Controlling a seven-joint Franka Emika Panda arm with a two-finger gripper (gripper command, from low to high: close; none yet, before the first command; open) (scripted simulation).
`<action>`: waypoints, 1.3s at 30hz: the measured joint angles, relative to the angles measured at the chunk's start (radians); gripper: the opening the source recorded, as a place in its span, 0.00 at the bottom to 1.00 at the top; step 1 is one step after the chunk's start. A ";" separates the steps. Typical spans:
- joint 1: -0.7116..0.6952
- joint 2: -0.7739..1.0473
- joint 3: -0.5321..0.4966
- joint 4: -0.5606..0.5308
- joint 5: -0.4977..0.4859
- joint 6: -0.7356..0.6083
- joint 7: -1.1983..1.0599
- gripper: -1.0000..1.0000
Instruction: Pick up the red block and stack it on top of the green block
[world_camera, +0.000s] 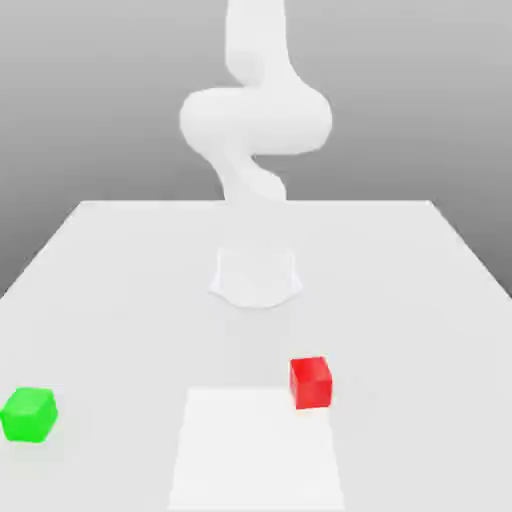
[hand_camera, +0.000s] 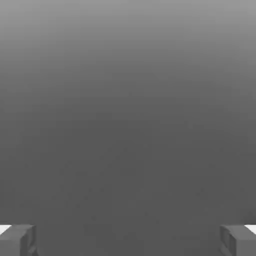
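Exterior view first: the red block (world_camera: 311, 382) sat on the white table (world_camera: 420, 290), with the green block (world_camera: 29, 415) well apart toward that view's left. My arm (world_camera: 255, 110) rose behind them. Hand view: my gripper (hand_camera: 128, 240) was wide open, its fingertips (hand_camera: 17, 240) against plain grey.

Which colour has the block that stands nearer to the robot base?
Red: the red block, best seen in the exterior view.

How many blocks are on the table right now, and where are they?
2. The red block sits near the front of the table, a little toward the exterior view's right. The green block sits apart from it, by the front edge at the exterior view's far left. Nothing seems to hide more.
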 joint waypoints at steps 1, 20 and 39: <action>0.008 0.029 0.001 -0.032 0.007 0.024 -0.001 0.50; 0.118 0.753 0.100 -0.563 -0.025 0.601 0.090 0.50; 0.172 0.646 0.057 -0.584 0.003 0.507 0.074 0.00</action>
